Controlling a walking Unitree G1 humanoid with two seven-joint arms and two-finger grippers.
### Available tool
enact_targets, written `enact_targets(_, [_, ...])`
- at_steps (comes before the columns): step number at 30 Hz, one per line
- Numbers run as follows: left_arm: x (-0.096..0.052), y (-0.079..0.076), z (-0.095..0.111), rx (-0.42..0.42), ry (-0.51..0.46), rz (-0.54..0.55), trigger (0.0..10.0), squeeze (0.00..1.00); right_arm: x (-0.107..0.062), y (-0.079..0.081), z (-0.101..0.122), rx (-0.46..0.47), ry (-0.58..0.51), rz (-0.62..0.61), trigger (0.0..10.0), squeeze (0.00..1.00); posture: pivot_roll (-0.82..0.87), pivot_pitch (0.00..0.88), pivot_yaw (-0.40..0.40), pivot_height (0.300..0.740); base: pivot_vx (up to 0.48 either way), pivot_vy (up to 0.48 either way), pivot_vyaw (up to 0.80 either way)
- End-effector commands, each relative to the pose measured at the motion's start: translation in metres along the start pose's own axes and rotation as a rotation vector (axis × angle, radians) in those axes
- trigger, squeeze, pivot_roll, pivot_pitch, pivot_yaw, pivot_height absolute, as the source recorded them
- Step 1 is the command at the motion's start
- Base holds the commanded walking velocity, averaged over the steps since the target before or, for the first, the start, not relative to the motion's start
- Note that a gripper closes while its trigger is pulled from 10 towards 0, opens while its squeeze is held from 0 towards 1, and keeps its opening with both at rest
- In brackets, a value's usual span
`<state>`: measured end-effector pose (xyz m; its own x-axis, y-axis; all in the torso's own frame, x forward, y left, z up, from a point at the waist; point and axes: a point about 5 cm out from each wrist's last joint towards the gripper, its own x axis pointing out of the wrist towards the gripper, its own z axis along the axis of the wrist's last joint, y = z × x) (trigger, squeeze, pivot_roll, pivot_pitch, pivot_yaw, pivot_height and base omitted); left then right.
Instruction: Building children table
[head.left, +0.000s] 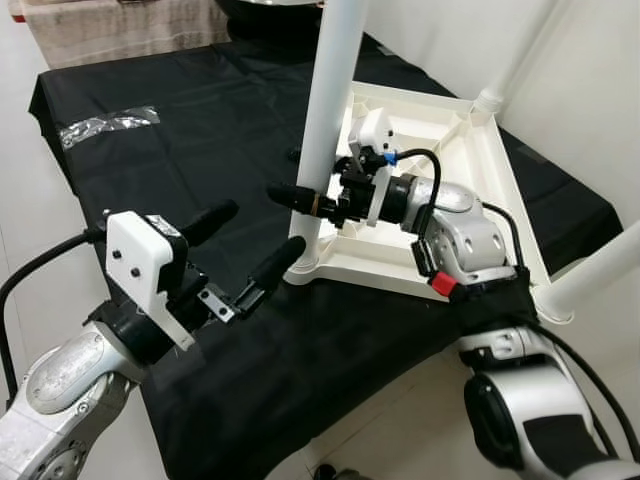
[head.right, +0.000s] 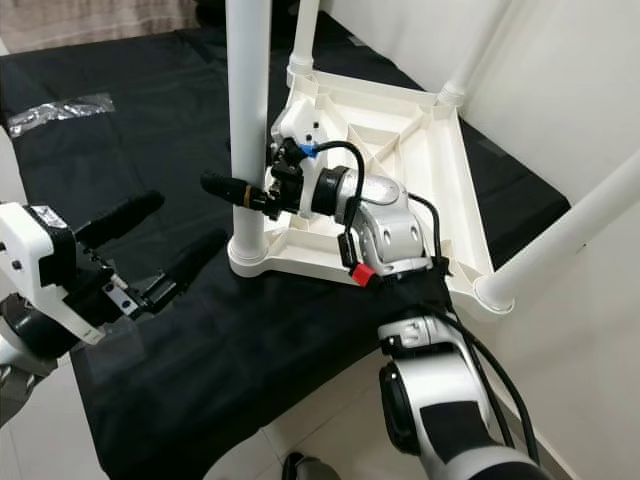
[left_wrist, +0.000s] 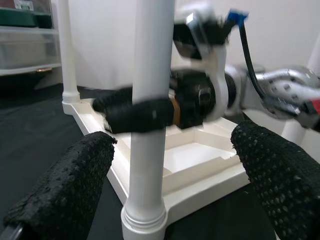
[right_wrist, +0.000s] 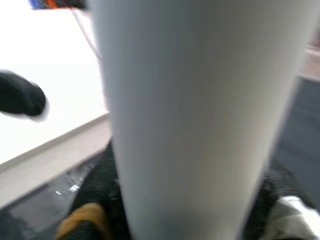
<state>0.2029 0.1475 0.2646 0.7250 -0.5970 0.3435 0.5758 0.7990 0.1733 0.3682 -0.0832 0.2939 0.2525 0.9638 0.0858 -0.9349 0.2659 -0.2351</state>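
Lying upside down on the black cloth (head.left: 200, 140) of the worktop, the white table top (head.left: 480, 190) has its legs pointing up. The near leg (head.left: 335, 90) stands in the corner socket closest to the robot. The right gripper (head.right: 240, 192) reaches across the table top, and its black fingers are clamped on that near leg, one on each side, well above the socket. In the right wrist view the leg is very close and blurry. The left gripper (head.left: 245, 250) hangs over the cloth just beside the near leg, not touching it. Its two fingers (left_wrist: 65, 195) are apart and hold nothing, and they point at the shaft of the leg. Another leg (head.right: 570, 235) sticks out from the corner on the far side of the right arm. A strip of clear tape (head.left: 105, 125) lies on the cloth, well apart from the table top.
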Motion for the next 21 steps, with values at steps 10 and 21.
enact_targets(10, [-0.005, -0.004, 0.001, -0.004, 0.011, 0.004, 10.0, 0.00, 0.004, 0.002, -0.006, 0.059, -0.029, 0.079, 0.0, 0.00, 0.14, 0.244, -0.167, 0.740, 0.000, 0.000, 0.00])
enact_targets(21, [0.001, -0.002, 0.001, -0.035, -0.025, -0.015, 10.0, 0.00, -0.049, 0.064, -0.087, -0.004, 0.284, -0.979, 0.0, 0.00, 0.08, 0.213, -0.140, 0.740, 0.000, 0.000, 0.00])
